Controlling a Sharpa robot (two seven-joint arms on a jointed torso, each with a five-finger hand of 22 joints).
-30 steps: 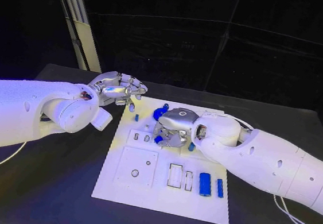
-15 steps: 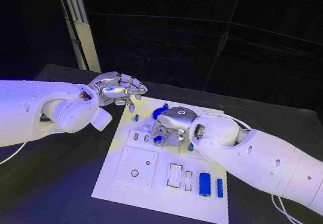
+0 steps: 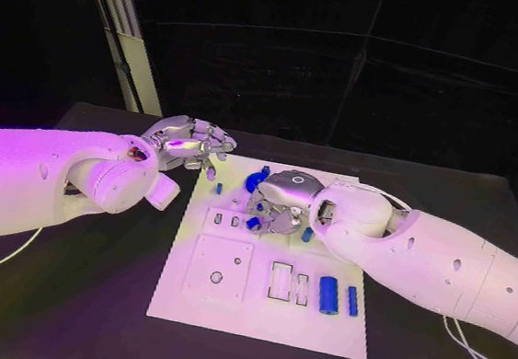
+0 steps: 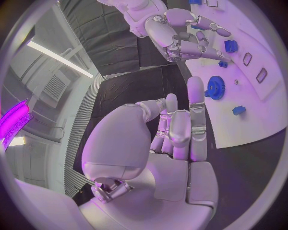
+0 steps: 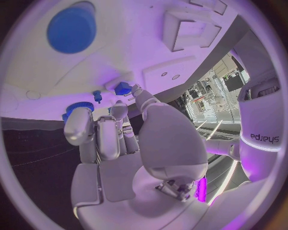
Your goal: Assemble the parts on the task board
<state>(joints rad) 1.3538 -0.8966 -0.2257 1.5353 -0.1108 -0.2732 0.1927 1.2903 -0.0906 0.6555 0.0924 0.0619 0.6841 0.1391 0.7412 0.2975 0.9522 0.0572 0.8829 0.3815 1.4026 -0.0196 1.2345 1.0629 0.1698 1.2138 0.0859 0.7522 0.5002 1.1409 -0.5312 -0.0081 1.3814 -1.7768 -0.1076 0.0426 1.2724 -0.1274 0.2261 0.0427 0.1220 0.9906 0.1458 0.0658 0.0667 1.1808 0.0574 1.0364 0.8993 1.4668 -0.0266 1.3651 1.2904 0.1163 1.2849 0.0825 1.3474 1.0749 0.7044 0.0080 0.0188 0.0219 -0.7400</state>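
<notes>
Task board: near edge bare. Right hand part open by small blue part; left hand spread, empty.

Right hand sits over the task board centre, blocking the far slots. Left hand hovers off the board's 11 o'clock corner. Near half lies open (two blue cylinders at 4 o'clock); bare worktop at 8 o'clock.

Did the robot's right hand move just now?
Barely. The right hand stays over the white board, by the blue gear, with only a tiny wobble.
</notes>
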